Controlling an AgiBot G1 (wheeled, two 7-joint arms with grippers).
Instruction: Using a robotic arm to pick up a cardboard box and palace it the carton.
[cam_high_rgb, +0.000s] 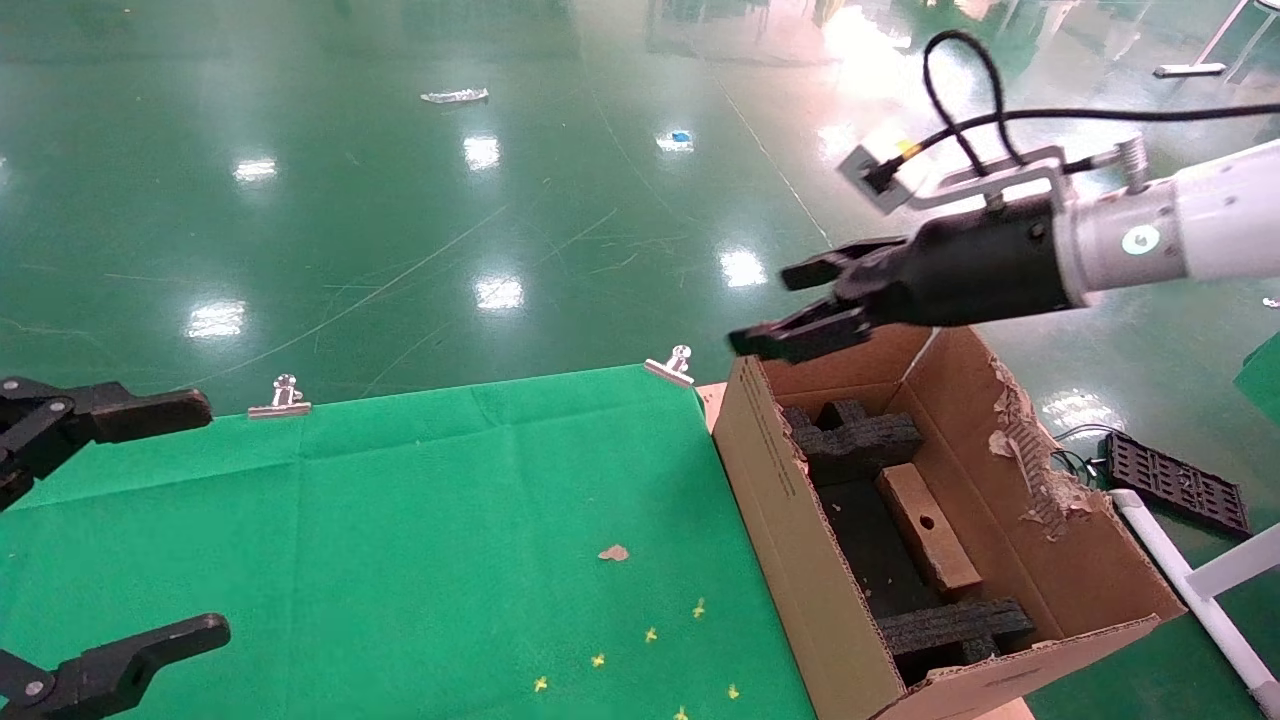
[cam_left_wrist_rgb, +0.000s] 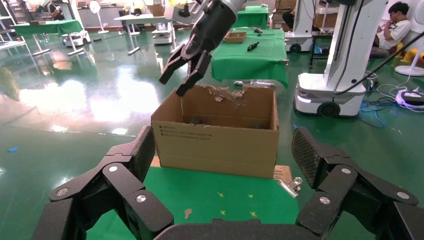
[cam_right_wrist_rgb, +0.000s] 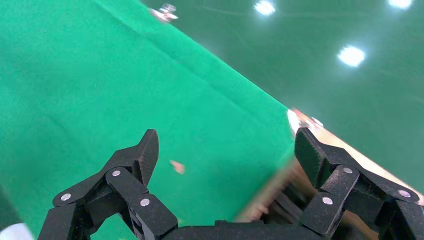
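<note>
The large brown carton (cam_high_rgb: 770, 520) stands open at the right end of the green table, with black foam inserts (cam_high_rgb: 855, 440) inside and a torn flap (cam_high_rgb: 1030, 450). The small flat cardboard box (cam_high_rgb: 928, 528), with a round hole in its face, lies inside the carton between the foam pieces. My right gripper (cam_high_rgb: 790, 305), on the white-sleeved arm (cam_high_rgb: 1170, 235), is open and empty, in the air above the carton's far left corner; it also shows in the left wrist view (cam_left_wrist_rgb: 177, 72). My left gripper (cam_high_rgb: 160, 520) is open and empty at the table's left edge. The carton also shows in the left wrist view (cam_left_wrist_rgb: 217, 145).
The table is covered in green cloth (cam_high_rgb: 400, 520) held by metal clips (cam_high_rgb: 283, 398) (cam_high_rgb: 672, 368). A brown scrap (cam_high_rgb: 613, 552) and small yellow marks (cam_high_rgb: 650, 634) lie on the cloth. A black grid tray (cam_high_rgb: 1175, 482) and a white bar (cam_high_rgb: 1190, 590) lie on the floor to the right.
</note>
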